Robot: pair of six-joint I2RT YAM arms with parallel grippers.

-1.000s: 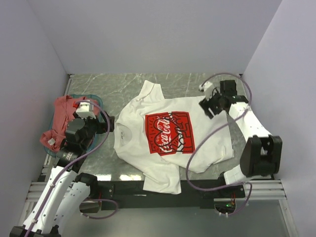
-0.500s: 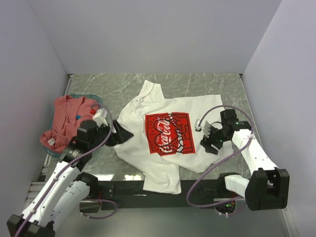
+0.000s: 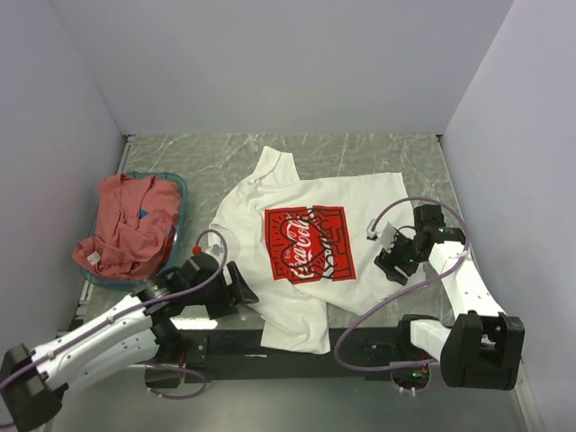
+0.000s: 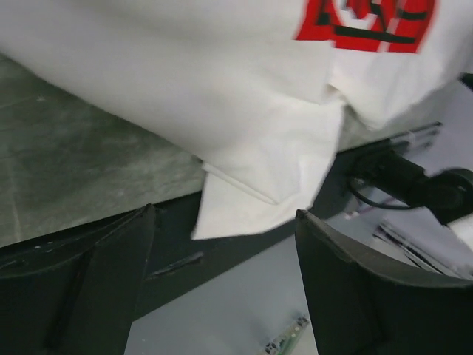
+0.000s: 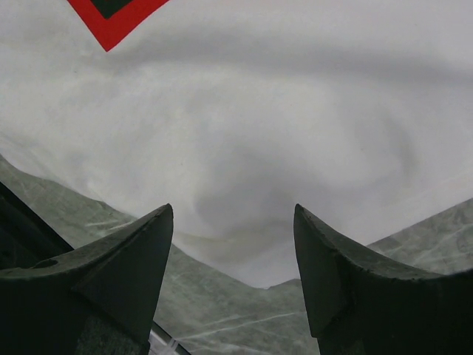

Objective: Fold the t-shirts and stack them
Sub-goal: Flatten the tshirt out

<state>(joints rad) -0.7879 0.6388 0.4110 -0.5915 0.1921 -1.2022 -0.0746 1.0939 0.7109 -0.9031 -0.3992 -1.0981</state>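
Note:
The white t-shirt [image 3: 306,193] lies spread print-up on the marble table, its red Coca-Cola square [image 3: 310,243] in the middle. One sleeve [image 3: 292,331] hangs over the near edge. My left gripper [image 3: 243,290] sits low at the shirt's near-left edge, open. In the left wrist view my left gripper [image 4: 225,212] frames that hanging sleeve [image 4: 259,200] without touching it. My right gripper [image 3: 391,261] hovers open over the shirt's right hem. The right wrist view shows my right gripper [image 5: 233,208] with that hem's edge [image 5: 244,244] lying between its fingertips. The salmon-red t-shirt [image 3: 126,229] lies crumpled in the basket.
A teal plastic basket [image 3: 177,193] stands at the table's left side by the wall. A black rail [image 3: 225,342] runs along the near edge. Bare marble [image 3: 360,153] shows behind the shirt. The right arm's cable [image 3: 360,315] loops over the shirt's near-right part.
My left arm has swung from beside the basket down to the shirt's near-left edge, its jaws narrowing slightly. My right gripper has come from the far right corner to the near right hem.

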